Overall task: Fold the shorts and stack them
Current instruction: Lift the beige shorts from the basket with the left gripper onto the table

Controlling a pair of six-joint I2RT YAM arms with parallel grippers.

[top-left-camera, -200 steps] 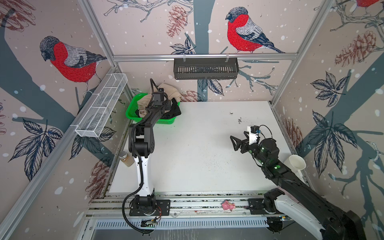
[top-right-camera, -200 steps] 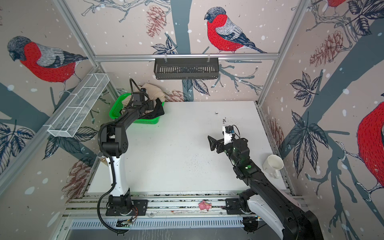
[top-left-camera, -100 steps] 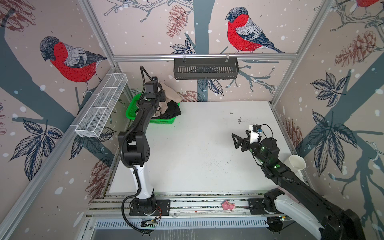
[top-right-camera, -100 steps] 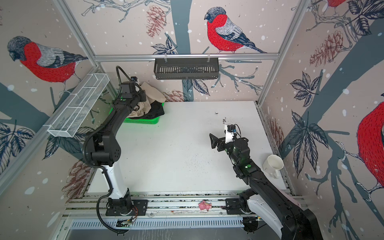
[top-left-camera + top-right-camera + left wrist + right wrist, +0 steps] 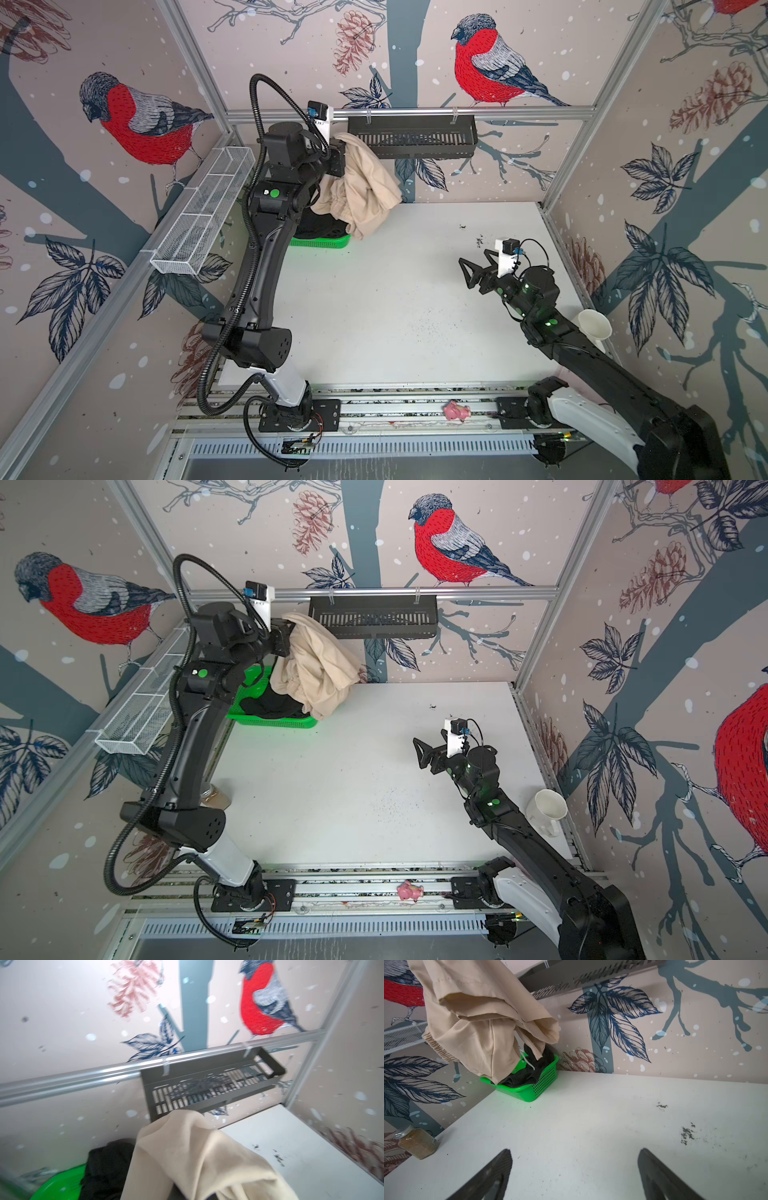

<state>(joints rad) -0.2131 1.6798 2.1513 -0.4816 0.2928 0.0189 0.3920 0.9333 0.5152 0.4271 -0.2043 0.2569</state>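
Left claw [image 5: 340, 160]: clamped on soft beige cloth shorts [image 5: 370, 195], hung bunched below it.
Right claw [image 5: 471, 272]: wide, empty, well apart.
Handling: looked light, limp; gathered waistband seemed best hold.

The walls [image 5: 582, 50] have paper with red birds [image 5: 486, 66], pine cones [image 5: 353, 41] and dark leaves [image 5: 660, 178], a black basket [image 5: 411, 141] hangs on a silver rail [image 5: 540, 111], a white wire basket [image 5: 203, 212] hangs at the side, and the table [image 5: 374, 311] is white.
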